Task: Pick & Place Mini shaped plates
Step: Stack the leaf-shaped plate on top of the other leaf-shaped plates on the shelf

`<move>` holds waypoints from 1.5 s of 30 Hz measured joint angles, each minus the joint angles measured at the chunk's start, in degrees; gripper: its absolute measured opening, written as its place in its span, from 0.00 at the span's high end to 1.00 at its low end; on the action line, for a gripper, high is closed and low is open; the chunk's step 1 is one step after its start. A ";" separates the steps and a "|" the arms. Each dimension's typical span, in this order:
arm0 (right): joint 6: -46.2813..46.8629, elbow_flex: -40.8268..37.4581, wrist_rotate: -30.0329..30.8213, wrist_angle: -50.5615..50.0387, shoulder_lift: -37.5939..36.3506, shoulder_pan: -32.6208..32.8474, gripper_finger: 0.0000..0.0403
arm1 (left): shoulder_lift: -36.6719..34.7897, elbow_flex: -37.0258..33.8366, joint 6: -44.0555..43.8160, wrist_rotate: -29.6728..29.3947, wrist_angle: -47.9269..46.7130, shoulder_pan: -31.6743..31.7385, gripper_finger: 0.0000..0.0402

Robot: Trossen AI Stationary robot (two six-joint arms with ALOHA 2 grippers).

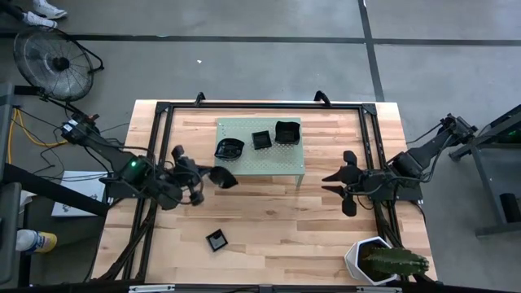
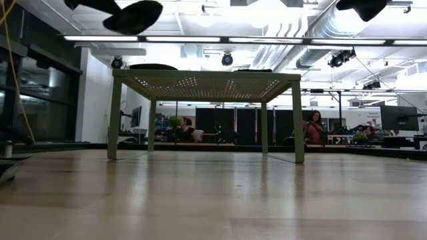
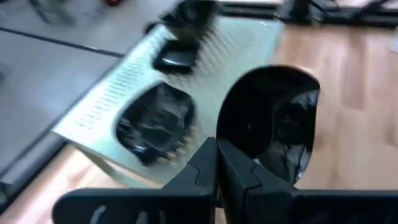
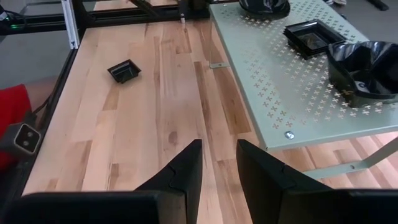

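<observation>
My left gripper (image 1: 208, 175) is shut on a rounded glossy black mini plate (image 1: 225, 177), held in the air just off the near left corner of the pale green perforated stand (image 1: 281, 159). In the low view that plate (image 2: 133, 17) hangs high above the table. Three more black plates sit on the stand's top: a wavy one (image 1: 229, 148), a small square one (image 1: 261, 140) and a deeper one (image 1: 286, 132). Another small square plate (image 1: 216, 240) rests flat on the wood near the front. My right gripper (image 1: 330, 183) hovers open to the right of the stand, holding nothing. My left gripper pinches the rounded plate's rim (image 3: 231, 149) between its two fingers, at the edge nearest the wrist. The fingers come from the table's left, slanting a little downward. The plate is lifted clear of the table and tipped up, with its hollow (image 3: 270, 118) facing the wrist camera.
A white hexagonal pot with a cactus (image 1: 376, 260) stands at the near right corner. A black frame rail (image 1: 260, 106) runs round the table's edges. Bare wood (image 1: 277, 220) lies between the stand and the front edge. People sit in the room beyond the table (image 2: 312, 127).
</observation>
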 joint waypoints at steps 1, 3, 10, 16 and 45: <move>-0.02 0.00 0.30 0.00 0.00 0.02 0.77 | -0.01 0.18 0.02 -1.49 -0.13 0.18 1.00; -0.02 0.00 1.01 0.00 0.00 0.00 0.77 | -0.17 0.60 -0.02 -3.37 0.09 1.70 1.00; 0.06 0.00 1.41 0.00 0.00 0.00 0.77 | -0.33 1.94 0.01 -0.74 0.27 12.77 1.00; 0.15 0.00 1.40 0.00 0.00 0.00 0.77 | -0.33 1.98 3.04 6.44 3.44 22.94 1.00; 0.16 0.00 1.45 -1.75 0.00 0.02 0.77 | 3.28 1.50 1.47 17.61 5.85 32.22 0.98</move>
